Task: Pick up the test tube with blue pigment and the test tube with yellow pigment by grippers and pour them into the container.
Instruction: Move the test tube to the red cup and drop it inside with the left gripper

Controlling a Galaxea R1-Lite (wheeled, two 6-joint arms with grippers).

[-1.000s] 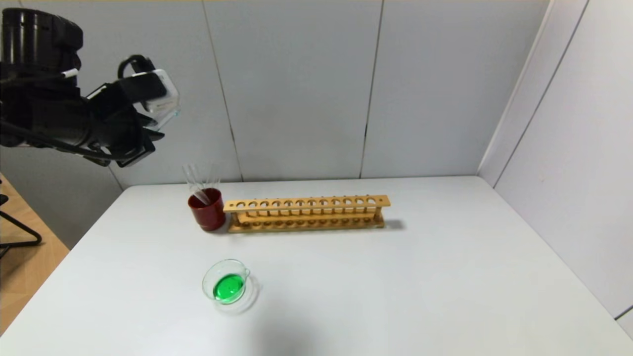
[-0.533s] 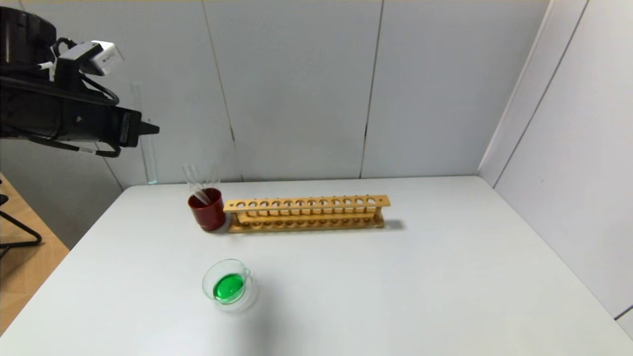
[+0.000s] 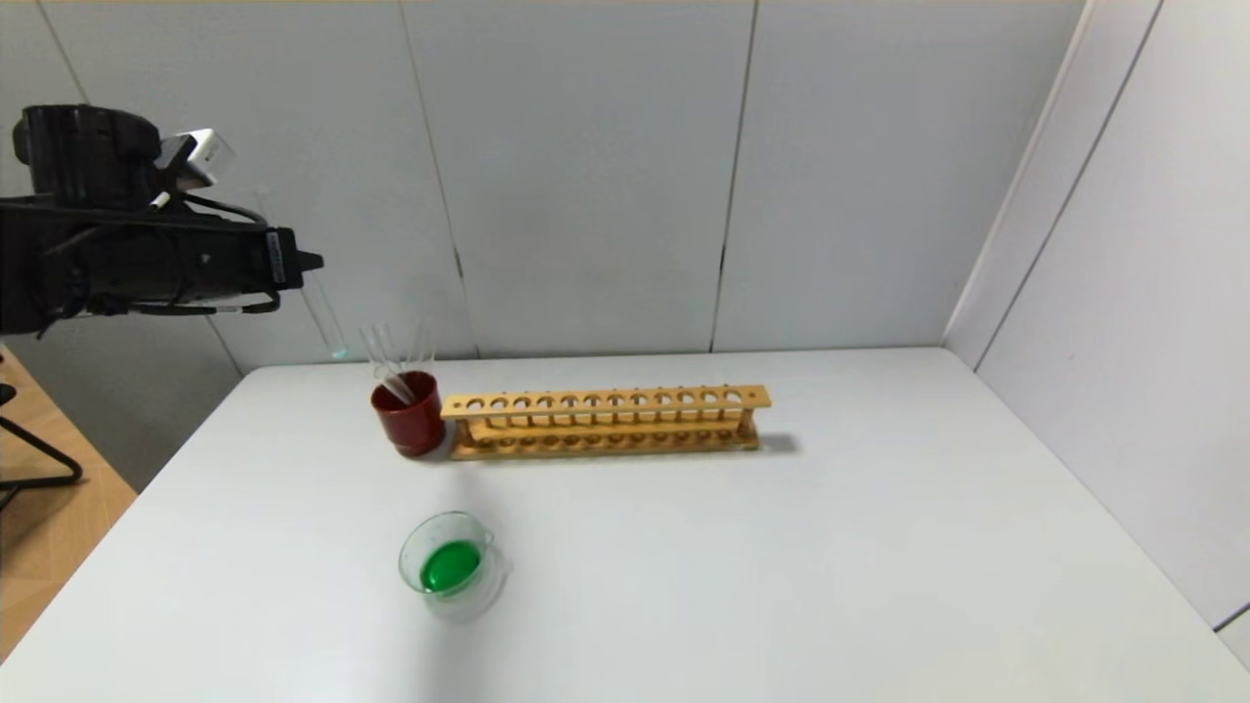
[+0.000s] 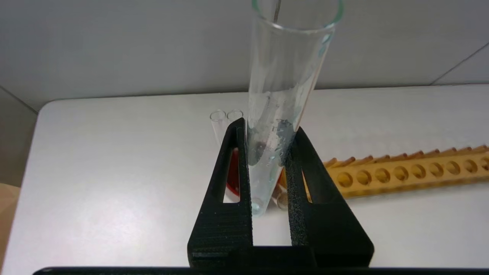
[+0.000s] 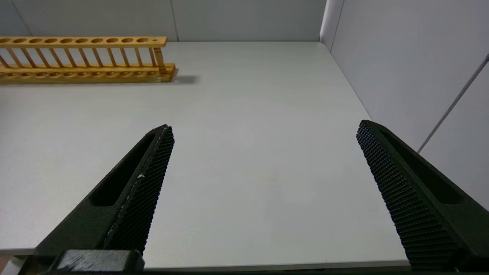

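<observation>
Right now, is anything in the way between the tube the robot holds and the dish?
Nothing visible. The left gripper holds the tube high over the table's back left; the dish sits nearer. The red cup stands lower, near that path.

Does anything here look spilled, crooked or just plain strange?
Nothing spilled. The left claw grips a nearly empty test tube, only droplets clinging inside, high above the table's far left corner. The container holds green liquid, not blue or yellow. Clear tubes lean askew in the red cup.
</observation>
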